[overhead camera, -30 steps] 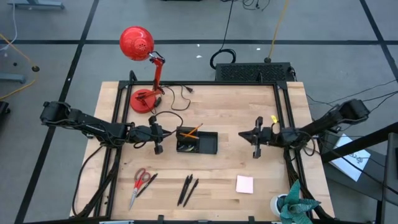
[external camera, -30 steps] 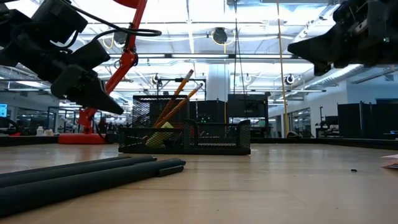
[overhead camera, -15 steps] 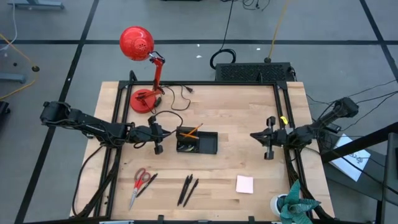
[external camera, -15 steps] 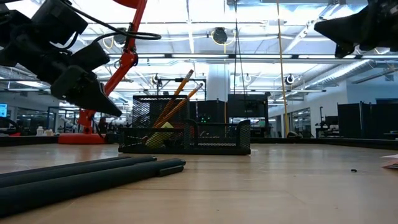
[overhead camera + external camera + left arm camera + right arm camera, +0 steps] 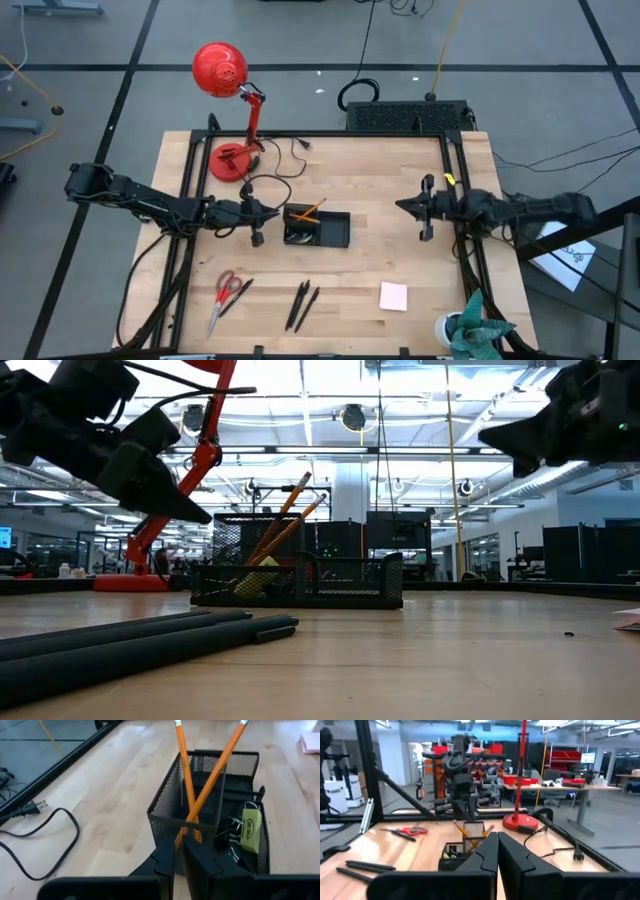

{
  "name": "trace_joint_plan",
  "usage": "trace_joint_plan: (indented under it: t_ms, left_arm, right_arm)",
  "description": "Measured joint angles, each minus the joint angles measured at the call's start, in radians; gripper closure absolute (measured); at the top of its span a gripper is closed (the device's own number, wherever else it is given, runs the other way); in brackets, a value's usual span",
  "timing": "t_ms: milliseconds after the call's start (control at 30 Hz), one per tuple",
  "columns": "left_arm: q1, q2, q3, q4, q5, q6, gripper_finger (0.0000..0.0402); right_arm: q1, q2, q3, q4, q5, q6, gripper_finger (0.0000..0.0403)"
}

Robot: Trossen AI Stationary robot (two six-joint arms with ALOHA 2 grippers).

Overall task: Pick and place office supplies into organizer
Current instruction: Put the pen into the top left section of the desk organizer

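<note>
Both arms reach inward, left gripper [image 5: 257,238] slightly open and right gripper [image 5: 424,234] fingers closed.

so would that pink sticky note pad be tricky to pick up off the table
Probably. The pink sticky note pad lies flat on the wooden table, so little edge shows for an end effector to catch. It looks thin and light, so a nudge would likely slide it.

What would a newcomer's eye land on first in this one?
The red lamp at the table's far left corner stands out most. Next, the black organizer at mid-table, with two orange pencils crossed upright in its tall compartment, the left pincer hanging just beside it. Red scissors, pens and a pink pad lie along the near edge.
</note>
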Motion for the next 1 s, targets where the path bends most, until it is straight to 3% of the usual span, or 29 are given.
trace_joint_plan:
  t_ms: [200, 367, 467, 600, 700, 833, 1000]
  left_arm:
    - [-0.004, 0.000, 0.000, -0.037, 0.077, -0.016, 0.0360]
    - [-0.065, 0.000, 0.005, -0.058, 0.124, -0.025, 0.0360]
    - [-0.168, 0.000, 0.085, -0.255, 0.138, -0.072, 0.0360]
    - [-0.346, 0.015, 0.267, -0.620, 0.035, -0.248, 0.0360]
    - [-0.471, 0.035, 0.396, -0.786, 0.011, -0.392, 0.0360]
    - [-0.597, 0.096, 0.503, -0.870, 0.012, -0.582, 0.0360]
    - [-0.703, 0.209, 0.533, -0.889, 0.023, -0.824, 0.0360]
  right_arm:
    - [-0.127, -0.071, 0.000, 0.019, -0.166, 0.035, 0.0403]
    - [-0.125, -0.076, 0.000, -0.007, -0.171, 0.010, 0.0403]
    - [-0.116, -0.069, 0.000, -0.047, -0.158, -0.005, 0.0403]
    - [-0.117, -0.069, -0.001, -0.024, -0.140, -0.021, 0.0403]
    - [-0.117, -0.069, -0.001, -0.003, -0.139, -0.044, 0.0403]
    - [-0.117, -0.069, -0.001, 0.004, -0.137, -0.063, 0.0403]
    - [-0.117, -0.069, -0.001, 0.031, -0.135, -0.060, 0.0403]
